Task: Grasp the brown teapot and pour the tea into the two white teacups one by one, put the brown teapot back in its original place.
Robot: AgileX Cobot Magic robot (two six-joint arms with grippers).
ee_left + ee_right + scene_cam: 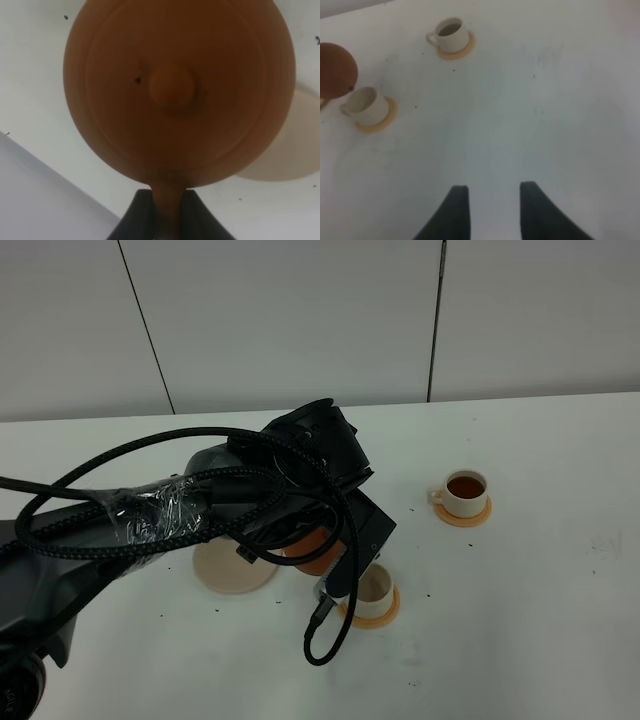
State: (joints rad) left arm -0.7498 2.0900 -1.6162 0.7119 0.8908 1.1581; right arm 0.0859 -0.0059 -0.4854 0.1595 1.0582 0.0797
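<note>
The brown teapot (175, 95) fills the left wrist view, lid knob facing the camera. My left gripper (167, 207) is shut on its loop handle. From above, only a sliver of the teapot (318, 550) shows under the left wrist, held off the beige saucer (232, 570) and right beside the near white teacup (373, 586). That cup's inside looks pale. The far white teacup (466, 490) holds brown tea. The right wrist view shows both cups (366, 105) (451, 34), the teapot (335, 70), and my right gripper (492, 210) open over bare table.
Each cup stands on an orange coaster (392, 610) (470, 516). The left arm's black cable loop (325, 640) hangs down close to the near cup. Small dark specks dot the white table (540, 620). A grey panelled wall rises behind the table's far edge.
</note>
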